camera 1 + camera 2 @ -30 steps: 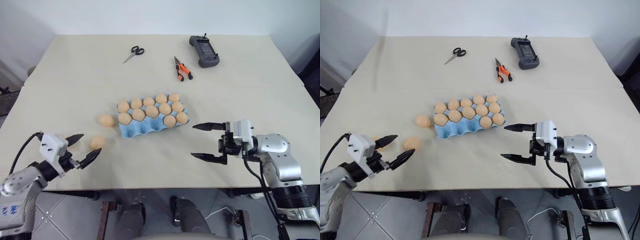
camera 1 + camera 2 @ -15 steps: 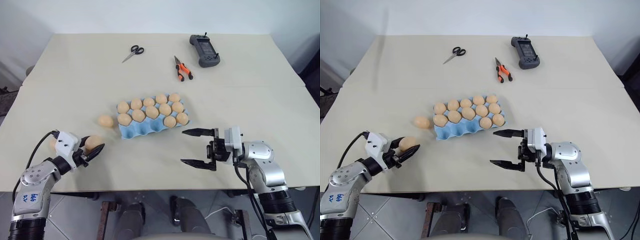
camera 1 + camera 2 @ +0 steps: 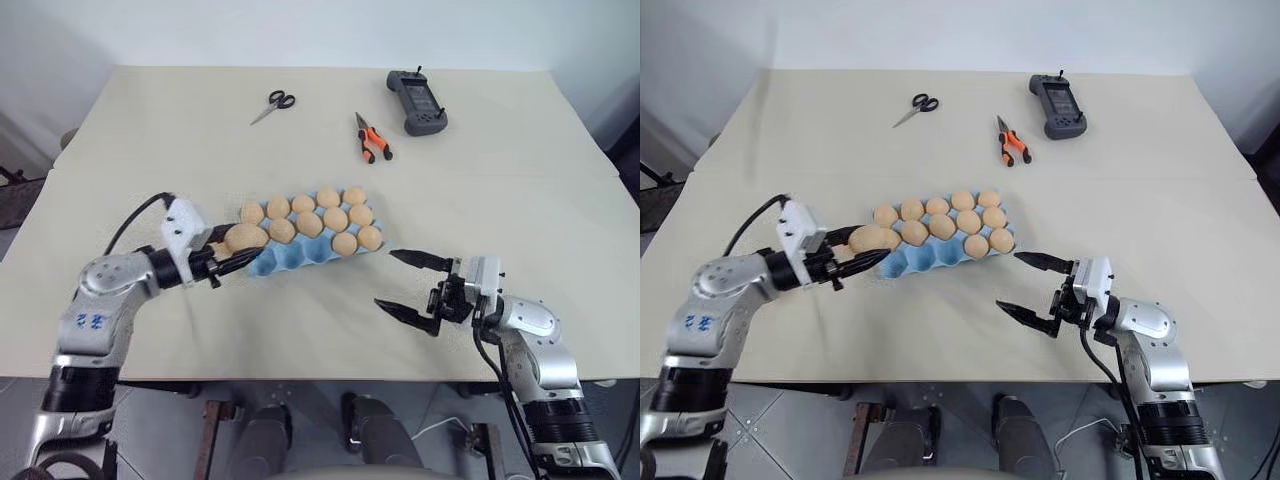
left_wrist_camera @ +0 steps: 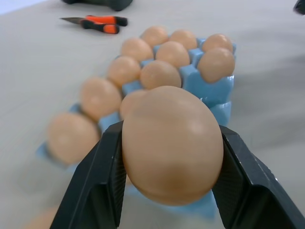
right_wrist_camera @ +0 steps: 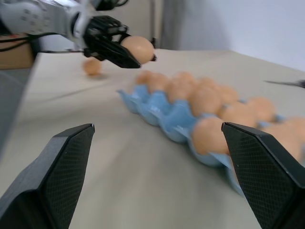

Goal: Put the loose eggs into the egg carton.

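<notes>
- Left gripper, two black fingers, is clamped on one pale tan-orange oval egg; in the left wrist view the held egg is seen pinched between both fingers.
- The held egg is carried above the table, at the left end of the light blue moulded pulp egg carton, over its near-left corner.
- A second loose egg is seen in the right wrist view, resting on the table beyond the left gripper, apart from the carton.
- The carton sits mid-table, slightly skewed; eggs are seated in the far and middle rows, and the near row of cups facing the robot is seen empty but for two eggs at its right end.
- Exact count of seated eggs at the left end cannot be told, as the left gripper covers that corner.
- Right gripper is held with its fingers spread wide apart, nothing between them; it hovers near the carton's right end, not touching it.
- In the right wrist view both right fingers are seen apart, with the carton lying between and beyond them.
- At the far side of the beige tabletop: steel scissors with black handles, orange-handled pliers, dark grey handheld controller, all well apart from the carton.
</notes>
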Controlling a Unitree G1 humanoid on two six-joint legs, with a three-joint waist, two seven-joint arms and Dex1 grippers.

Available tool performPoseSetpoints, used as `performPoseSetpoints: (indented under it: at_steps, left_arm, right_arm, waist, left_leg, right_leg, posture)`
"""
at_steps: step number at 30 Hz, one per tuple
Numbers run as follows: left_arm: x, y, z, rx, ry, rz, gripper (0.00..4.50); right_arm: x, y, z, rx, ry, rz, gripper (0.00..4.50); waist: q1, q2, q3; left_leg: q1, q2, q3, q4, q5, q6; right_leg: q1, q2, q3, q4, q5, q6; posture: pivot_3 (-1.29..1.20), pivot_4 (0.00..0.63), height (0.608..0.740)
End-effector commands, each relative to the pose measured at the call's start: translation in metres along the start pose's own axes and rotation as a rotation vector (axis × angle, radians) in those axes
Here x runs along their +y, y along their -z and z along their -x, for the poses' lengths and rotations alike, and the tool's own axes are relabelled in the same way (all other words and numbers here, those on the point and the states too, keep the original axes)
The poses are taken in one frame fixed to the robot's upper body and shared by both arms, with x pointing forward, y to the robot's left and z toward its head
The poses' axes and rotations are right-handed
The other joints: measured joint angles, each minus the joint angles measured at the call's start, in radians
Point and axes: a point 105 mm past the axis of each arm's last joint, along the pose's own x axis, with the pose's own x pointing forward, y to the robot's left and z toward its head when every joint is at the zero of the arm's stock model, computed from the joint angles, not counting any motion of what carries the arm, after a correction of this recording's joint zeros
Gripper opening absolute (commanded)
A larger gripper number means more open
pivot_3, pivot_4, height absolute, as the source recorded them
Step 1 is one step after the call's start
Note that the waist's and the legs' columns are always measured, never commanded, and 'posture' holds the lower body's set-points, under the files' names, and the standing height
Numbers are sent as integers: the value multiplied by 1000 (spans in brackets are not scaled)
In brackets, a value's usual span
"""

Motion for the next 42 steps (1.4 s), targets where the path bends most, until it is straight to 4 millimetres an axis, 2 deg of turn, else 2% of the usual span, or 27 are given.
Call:
performPoseSetpoints:
  at_steps: [1, 6, 11, 14, 17, 19, 22, 26, 28, 33, 38, 40, 42]
  left_arm:
    - [-5, -7, -26, -25, 76, -26, 2351]
    - [-14, -16, -54, -63, 158, -51, 2351]
    - [-16, -13, -68, -42, 192, -62, 2351]
    - [-13, -13, -68, -49, 181, -53, 2985]
    - [-18, -22, -63, -94, 225, -75, 3877]
    - [-13, -24, -50, -98, 216, -83, 4456]
    - [-6, -25, -34, -106, 181, -88, 4456]
    - [20, -13, 20, -82, -35, -88, 4456]
    - [27, -8, 46, -95, -152, -86, 4483]
    - [22, 18, 107, -77, -398, -97, 4483]
    - [8, 46, 157, -13, -587, 0, 4483]
    - [2, 55, 170, -8, -612, 52, 4483]
    - [-4, 56, 171, -16, -602, 75, 4483]
  right_arm:
    - [-13, -12, 4, -48, 89, 52, 4500]
    - [-10, -10, 2, -58, 112, 49, 4500]
    - [-6, -9, -1, -64, 126, 49, 4500]
    - [-6, -10, -2, -70, 130, 55, 4500]
    - [-6, -11, -2, -72, 131, 54, 4500]
    - [-4, -11, -4, -73, 118, 49, 4500]
    - [-3, -11, -5, -73, 103, 41, 4500]
    - [1, -11, -12, -75, 45, 37, 4500]
    - [3, -12, -15, -79, 18, 37, 4500]
    - [12, -11, -21, -65, -82, 37, 4500]
    - [15, -13, -22, -67, -116, 34, 4500]
    - [15, -12, -21, -66, -119, 33, 4500]
    - [14, -12, -20, -65, -121, 37, 4500]
  waist:
    - [1, 0, 0]
    - [-1, 0, 0]
    - [-2, 0, 0]
    - [-1, 0, 0]
    - [0, 0, 0]
    - [-2, 0, 0]
    - [-9, 0, 0]
    - [-28, 0, 0]
    - [-29, 0, 0]
    - [-24, 0, 0]
    - [-16, -1, 0]
    - [-16, -1, 0]
    - [-15, -1, 0]
  left_leg:
    - [0, 0, 0, 0, 0, 0]
    - [0, -1, 1, 1, 0, 0]
    - [0, -1, 2, 3, 0, 0]
    - [1, -1, 3, 4, 1, 0]
    - [1, -1, 2, 6, 1, 1]
    - [1, -1, 2, 6, 1, 1]
    - [2, -1, 2, 5, 1, 0]
    - [2, 0, 2, 4, 1, 0]
    - [2, 0, 3, 3, 1, 0]
    - [1, 1, 3, 3, 1, 0]
    - [0, 1, 3, 2, 0, 1]
    - [0, 1, 3, 2, 0, 1]
    - [1, 2, 4, 2, 0, 1]
  right_leg:
    - [0, 0, 0, 0, 0, 0]
    - [0, 0, 0, 1, 1, 2]
    - [0, 2, 1, 4, 1, 2]
    - [0, 2, 1, 6, 1, 2]
    - [0, 1, 1, 7, 1, 2]
    - [0, 1, 1, 8, 1, 2]
    - [0, 1, 2, 8, 1, 2]
    - [-1, 1, 3, 8, 0, 1]
    - [-2, 1, 3, 8, 0, 1]
    - [-3, -1, 2, 8, 0, 1]
    - [-3, -2, 1, 5, 0, 0]
    - [-2, -3, 1, 5, -1, 0]
    - [-1, -3, 1, 3, -3, -5]
  posture:
    - [0, 150, 740]
    - [0, 150, 740]
    - [0, 150, 740]
    - [0, 150, 740]
    - [0, 150, 740]
    - [0, 150, 740]
    - [0, 150, 740]
    - [0, 150, 740]
    - [0, 150, 740]
    - [0, 150, 740]
    - [0, 150, 740]
    - [0, 150, 740]
    - [0, 150, 740]
